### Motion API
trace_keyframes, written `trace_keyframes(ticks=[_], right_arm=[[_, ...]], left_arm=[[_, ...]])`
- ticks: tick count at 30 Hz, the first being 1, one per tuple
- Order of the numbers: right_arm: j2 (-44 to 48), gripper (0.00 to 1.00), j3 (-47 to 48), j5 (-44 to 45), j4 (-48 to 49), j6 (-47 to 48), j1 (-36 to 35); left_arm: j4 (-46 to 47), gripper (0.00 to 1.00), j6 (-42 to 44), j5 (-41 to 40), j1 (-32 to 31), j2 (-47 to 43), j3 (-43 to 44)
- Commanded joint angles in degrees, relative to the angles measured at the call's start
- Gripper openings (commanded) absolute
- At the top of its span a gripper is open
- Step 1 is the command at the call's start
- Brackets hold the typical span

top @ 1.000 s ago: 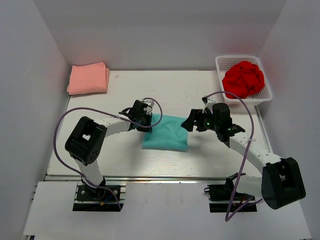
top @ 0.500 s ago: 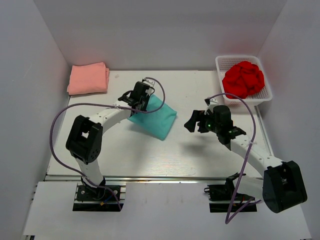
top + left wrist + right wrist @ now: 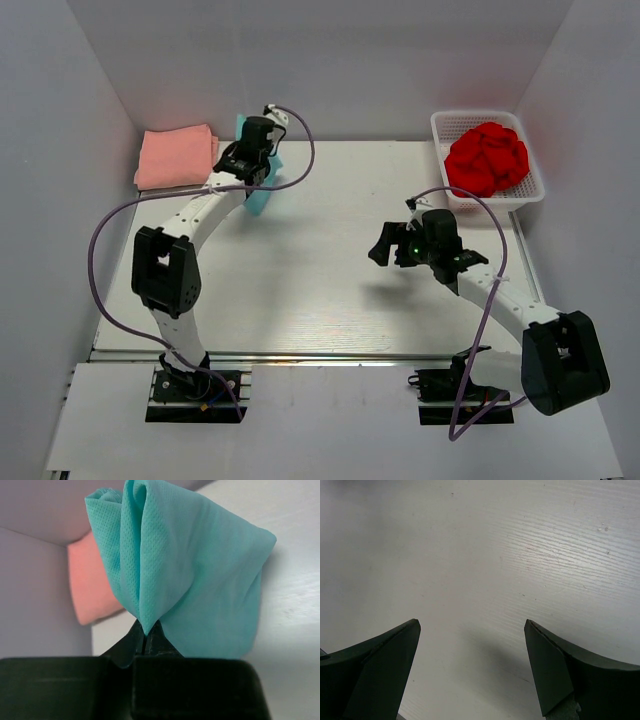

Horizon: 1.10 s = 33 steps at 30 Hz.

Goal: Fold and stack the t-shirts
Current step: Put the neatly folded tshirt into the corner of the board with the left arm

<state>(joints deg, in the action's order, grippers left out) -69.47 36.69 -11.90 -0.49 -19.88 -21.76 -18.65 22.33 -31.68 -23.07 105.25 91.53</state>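
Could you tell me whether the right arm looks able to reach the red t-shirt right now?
Probably yes: the right gripper is open and empty, the red t-shirt lies uncovered in the open white mesh basket, and nothing stands between them.

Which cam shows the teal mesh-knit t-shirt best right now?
Left wrist: the teal mesh-knit t-shirt fills the frame, bunched, pinched in the shut left gripper. Top external shows only teal slivers beside the left arm. Right wrist shows none of it.

teal t-shirt [image 3: 190, 575], salmon-pink t-shirt [image 3: 177, 157], red t-shirt [image 3: 486, 157], white basket [image 3: 532, 187], white table [image 3: 330, 290].
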Motion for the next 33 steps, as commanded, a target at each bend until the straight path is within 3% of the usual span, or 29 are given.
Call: trace_keyframes(ticks=[1,20,22,30,33], right_arm=[[0.0,0.90,3.0,0.8,0.6,0.7,0.1],[-1.7,0.90,5.9,0.7,-2.1,-1.4,0.2],[-2.3,0.90,6.5,0.7,-2.2,-1.7,0.0],[-5.0,0.90,8.7,0.6,-2.6,-2.1,0.1],[-6.1,0.90,9.6,0.5,-2.6,-2.6,0.0]], left_arm=[[3.5,0.00,8.2,-2.9,2.5,0.3,3.9],[3.4,0.00,10.8,-2.0,19.2,19.9,30.7],[1.7,0.00,9.7,-1.4,21.2,22.3,35.3],[4.5,0.00,4.2,-1.4,27.0,30.1,37.8],[2.8,0.00,1.2,-1.7,29.5,33.8,42.8]])
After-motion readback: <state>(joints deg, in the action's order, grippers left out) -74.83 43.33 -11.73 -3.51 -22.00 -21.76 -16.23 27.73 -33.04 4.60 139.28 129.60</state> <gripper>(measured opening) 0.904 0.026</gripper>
